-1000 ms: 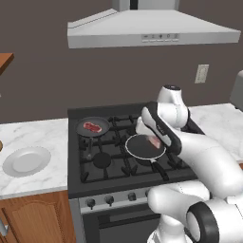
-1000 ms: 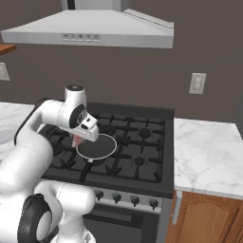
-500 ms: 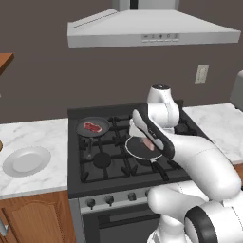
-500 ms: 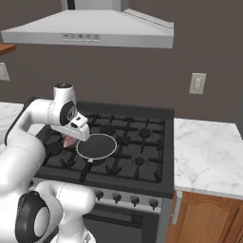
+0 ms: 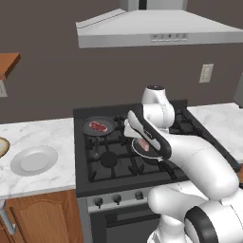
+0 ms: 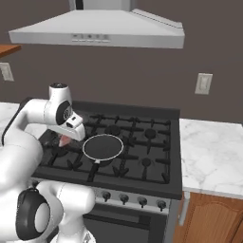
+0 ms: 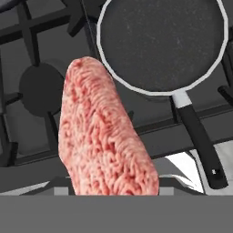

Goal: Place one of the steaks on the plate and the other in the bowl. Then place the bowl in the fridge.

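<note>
Taking the stove (image 5: 118, 156) as the landmark and reading the left base view from its left edge: the tan bowl (image 5: 3, 147) sits at the far left of the marble surface (image 5: 42, 137), partly cut off by the frame. Just beside it, nearer the stove, lies the white plate (image 5: 34, 160), bare. On the stove's rear-left burner stands a small dark pan (image 5: 98, 126) with the dark red steak (image 5: 98, 126) in it. Further right, over the stove's middle, the hand (image 5: 142, 142) pinches the paler steak (image 7: 104, 136); the hand view shows that slab hanging close before the camera, its long axis running away from the fingers, above the grates and beside a larger empty pan (image 7: 161, 43) whose handle points toward the stove's front. In the right base view the pink meat (image 6: 63, 140) peeks out under the wrist, left of that empty pan (image 6: 103, 146).

The coming move turns on one relation: both plate and bowl lie to the left of the held steak, off the stove on the surface, the plate being the nearer. A carry leftward across the stove's left burners looks necessary, passing clear of the small pan.
</note>
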